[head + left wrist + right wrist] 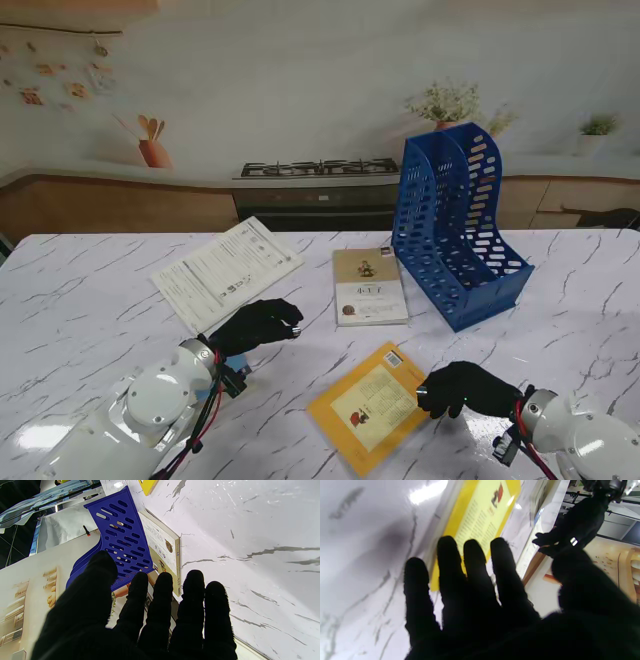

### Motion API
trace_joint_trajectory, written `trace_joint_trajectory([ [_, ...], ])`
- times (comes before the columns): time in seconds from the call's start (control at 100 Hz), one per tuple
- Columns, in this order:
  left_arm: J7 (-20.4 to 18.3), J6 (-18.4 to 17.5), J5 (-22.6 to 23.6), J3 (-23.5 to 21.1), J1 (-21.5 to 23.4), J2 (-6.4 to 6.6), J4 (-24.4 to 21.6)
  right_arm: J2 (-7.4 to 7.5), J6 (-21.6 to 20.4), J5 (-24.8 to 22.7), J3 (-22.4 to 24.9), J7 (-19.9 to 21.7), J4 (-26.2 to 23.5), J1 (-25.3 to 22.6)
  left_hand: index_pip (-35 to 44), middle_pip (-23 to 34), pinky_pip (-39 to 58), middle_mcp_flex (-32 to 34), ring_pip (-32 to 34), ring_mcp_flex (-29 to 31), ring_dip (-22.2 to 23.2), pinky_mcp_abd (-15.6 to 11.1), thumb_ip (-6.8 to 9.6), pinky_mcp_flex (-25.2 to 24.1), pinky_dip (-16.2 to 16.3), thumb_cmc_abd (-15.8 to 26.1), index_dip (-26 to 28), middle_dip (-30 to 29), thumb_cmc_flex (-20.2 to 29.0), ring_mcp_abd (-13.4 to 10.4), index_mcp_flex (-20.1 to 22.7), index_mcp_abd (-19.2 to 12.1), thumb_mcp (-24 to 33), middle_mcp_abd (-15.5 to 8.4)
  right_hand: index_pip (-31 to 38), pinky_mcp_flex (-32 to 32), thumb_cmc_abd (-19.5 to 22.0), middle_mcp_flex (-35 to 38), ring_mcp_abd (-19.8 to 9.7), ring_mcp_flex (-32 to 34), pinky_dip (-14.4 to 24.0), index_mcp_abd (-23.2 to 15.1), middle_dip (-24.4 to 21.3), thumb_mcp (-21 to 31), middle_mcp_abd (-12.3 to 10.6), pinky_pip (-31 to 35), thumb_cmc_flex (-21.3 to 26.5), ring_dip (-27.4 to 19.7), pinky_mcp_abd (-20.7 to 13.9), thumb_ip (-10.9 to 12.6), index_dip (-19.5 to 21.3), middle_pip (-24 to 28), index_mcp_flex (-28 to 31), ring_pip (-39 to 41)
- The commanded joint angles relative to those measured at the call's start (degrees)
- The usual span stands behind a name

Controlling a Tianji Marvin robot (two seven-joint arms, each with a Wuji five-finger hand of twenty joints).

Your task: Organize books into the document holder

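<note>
Stand view, inventory of the white marble-patterned table (90,300).

Item 1: yellow-orange softcover book (368,405), flat, lower centre of the frame, lying at an angle. Pale yellow panel on the cover, small picture, barcode label at its far corner. Judged light and somewhat flexible, its glossy cover likely slippery; best taken at an edge, thumb under and fingers on top, since it lies flush with the table. The black-gloved right hand (462,388) sits at its right corner, fingers apart in the right wrist view, gripping nothing (contact with the cover cannot be told).

Item 2: cream paperback book (369,287), flat, centre of the frame, just beside the holder.

Item 3: blue perforated plastic document holder (455,225), upright, right of centre, compartments apparently empty.

Item 4: white printed booklet (226,271), flat, left of centre.

Item 5: black-gloved left hand (258,325), between the booklet and the cream book, fingers loosely extended, holding nothing.
</note>
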Motion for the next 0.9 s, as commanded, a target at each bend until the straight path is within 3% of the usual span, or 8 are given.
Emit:
trace_joint_trajectory([
  [0.0, -0.2, -1.6, -0.3, 0.2, 0.1, -0.53, 0.4, -0.01, 0.7, 0.1, -1.3, 0.1, 1.4, 0.1, 0.6, 1.1, 1.8, 0.4, 1.0, 0.5, -0.5, -1.2, 0.94, 0.7, 0.2, 1.5, 0.0, -0.1, -1.3, 0.3, 0.8, 0.5, 1.3, 0.1, 0.5, 0.1, 1.7, 0.9, 0.7, 0.8, -1.0, 0.9, -1.4, 0.2, 0.8, 1.0, 1.0, -1.6, 1.6, 1.6, -1.5, 0.2, 1.3, -0.6],
  [0.11, 0.1, -1.6, -0.3, 0.1, 0.3, -0.57, 0.3, 0.23, 0.4, -1.5, -2.4, 0.4, 2.8, 1.6, 0.7, 1.1, 1.4, 0.3, 0.9, 0.1, -0.7, -1.4, 0.93, 0.6, 0.0, 1.5, 0.0, -0.2, -1.3, 0.3, 0.8, 0.3, 1.4, 0.0, -0.3, -2.6, 3.7, -1.3, -0.7, -1.3, -2.0, 0.7, -2.3, 0.2, 0.0, -0.7, 2.4, -2.5, -2.0, 1.6, -2.3, -0.8, -0.1, -2.9],
  [0.27, 0.0, -1.3, -0.4, -0.2, 0.7, -0.55, 0.2, 0.21, -1.4, -4.0, -3.9, -1.0, 4.8, 4.2, 0.8, 1.1, 1.2, 0.3, 1.0, 0.2, -0.7, -1.3, 0.92, 0.5, -0.1, 1.6, -0.1, -0.2, -1.3, 0.2, 0.8, 0.3, 1.4, 0.0, -1.0, -5.1, 3.9, -3.5, -2.6, -3.6, -2.3, 0.0, -2.6, 0.5, -1.2, -1.5, 2.2, -2.8, -3.2, 1.6, -2.7, -1.5, -1.6, -4.2],
  [0.67, -0.3, -1.3, -1.4, 0.0, 0.5, -0.63, 0.9, -0.17, -3.9, -7.7, -7.4, -4.6, 9.0, 10.8, 1.2, 1.2, 1.0, 0.4, 0.9, 0.0, -0.8, -1.1, 0.93, 0.0, -0.2, 1.9, -0.1, -0.2, -1.2, 0.2, 1.1, 0.1, 1.4, -0.1, -0.7, -7.1, 3.0, -4.5, -4.9, -5.0, -2.4, -2.3, -2.5, 1.8, -3.5, -1.8, 0.6, -2.3, -3.4, 1.5, -2.6, -1.4, -2.2, -4.2],
  [0.77, -0.4, -1.4, -2.0, 0.3, 0.3, -0.7, 1.3, -0.27, -4.2, -7.9, -8.6, -5.1, 10.3, 12.4, 1.9, 1.5, 2.0, 1.3, 1.5, 1.4, -0.6, -2.2, 0.77, 2.2, 0.0, 1.3, 0.2, -0.2, -0.7, -0.2, 1.7, -0.2, 1.5, -0.2, -0.4, -7.8, 2.3, -4.4, -5.7, -5.3, -2.5, -3.0, -2.5, 1.8, -4.3, -2.1, 0.0, -2.2, -3.5, 1.4, -2.4, -1.3, -2.1, -4.1],
  [0.89, -0.6, -1.4, -2.3, 0.5, 0.2, -0.7, 1.5, -0.34, -4.9, -8.5, -10.3, -5.8, 11.7, 14.1, 2.8, 1.8, 2.4, 2.0, 1.8, 2.2, -0.6, -1.7, 0.37, 3.0, 0.1, 0.9, 0.5, -0.2, -0.4, 0.2, 1.9, -0.2, 1.4, 0.1, -0.5, -8.6, 2.0, -5.3, -6.0, -6.4, -2.6, -3.1, -2.5, 1.8, -4.4, -2.5, -0.4, -2.0, -3.5, 1.4, -2.3, -1.4, -2.8, -4.1],
])
